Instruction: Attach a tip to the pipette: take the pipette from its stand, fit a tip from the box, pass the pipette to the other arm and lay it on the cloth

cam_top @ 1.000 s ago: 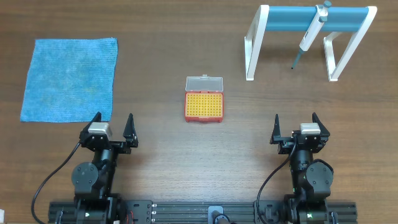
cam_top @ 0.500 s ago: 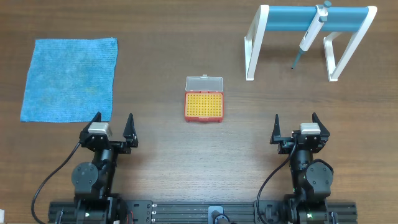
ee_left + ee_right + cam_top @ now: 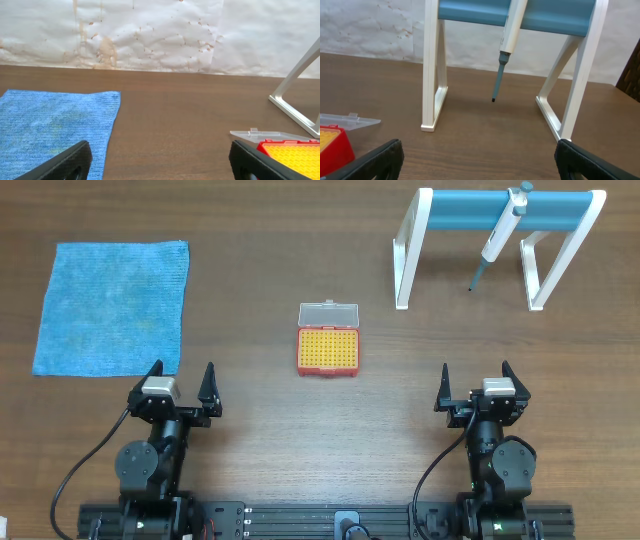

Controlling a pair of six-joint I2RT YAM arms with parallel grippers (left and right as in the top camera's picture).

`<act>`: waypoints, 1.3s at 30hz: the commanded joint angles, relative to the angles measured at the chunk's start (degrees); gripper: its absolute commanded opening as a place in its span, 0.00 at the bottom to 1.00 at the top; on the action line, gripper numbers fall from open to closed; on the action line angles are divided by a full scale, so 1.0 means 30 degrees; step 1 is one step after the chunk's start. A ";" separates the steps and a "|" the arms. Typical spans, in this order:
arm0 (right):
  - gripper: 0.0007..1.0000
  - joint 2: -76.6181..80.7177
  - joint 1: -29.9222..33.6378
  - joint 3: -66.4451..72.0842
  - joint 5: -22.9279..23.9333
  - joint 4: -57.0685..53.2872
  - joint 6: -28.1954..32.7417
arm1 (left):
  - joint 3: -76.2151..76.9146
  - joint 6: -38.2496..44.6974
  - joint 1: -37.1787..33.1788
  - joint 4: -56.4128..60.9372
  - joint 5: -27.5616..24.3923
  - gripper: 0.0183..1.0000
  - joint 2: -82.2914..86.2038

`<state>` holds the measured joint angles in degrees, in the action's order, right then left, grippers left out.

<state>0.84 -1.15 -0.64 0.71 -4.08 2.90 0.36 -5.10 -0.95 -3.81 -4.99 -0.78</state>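
A white pipette [image 3: 497, 235] with a teal shaft hangs from the blue bar of the white stand [image 3: 410, 250] at the far right; the right wrist view shows the pipette [image 3: 506, 45] hanging between the stand's legs [image 3: 432, 75]. The red tip box [image 3: 328, 350] with yellow tips sits mid-table, its clear lid open; the box [image 3: 292, 152] also shows in the left wrist view. The blue cloth [image 3: 112, 307] lies flat at the far left. My left gripper [image 3: 180, 385] and right gripper [image 3: 474, 383] rest open near the front edge, both holding nothing.
The brown wooden table [image 3: 260, 260] lies bare between cloth, box and stand. A pale, stained wall [image 3: 160, 35] runs behind the table's far edge. Both arm bases sit on a black rail at the front.
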 commanded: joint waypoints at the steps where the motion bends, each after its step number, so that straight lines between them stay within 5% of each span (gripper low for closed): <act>1: 0.98 -0.0117 0.0073 0.0138 -0.0270 0.0095 -0.0087 | -0.0015 0.0313 0.0073 -0.0109 -0.0284 0.89 0.0124; 10: 0.98 0.2608 0.0284 -0.1093 -0.0248 0.0984 -0.1035 | -0.0015 0.0313 0.0073 -0.0109 -0.0284 0.89 0.0124; 22: 0.98 1.6684 0.2339 -0.5107 -0.0248 1.0601 -0.1035 | -0.0015 0.0313 0.0073 -0.0109 -0.0284 0.89 0.0124; 39: 0.98 3.0082 0.2375 -1.3573 -0.0248 1.4681 -0.1610 | -0.0015 0.0313 0.0073 -0.0109 -0.0284 0.89 0.0124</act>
<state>87.99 5.63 -38.44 0.30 39.22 0.25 0.36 -4.93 -0.95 -3.81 -4.99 -0.78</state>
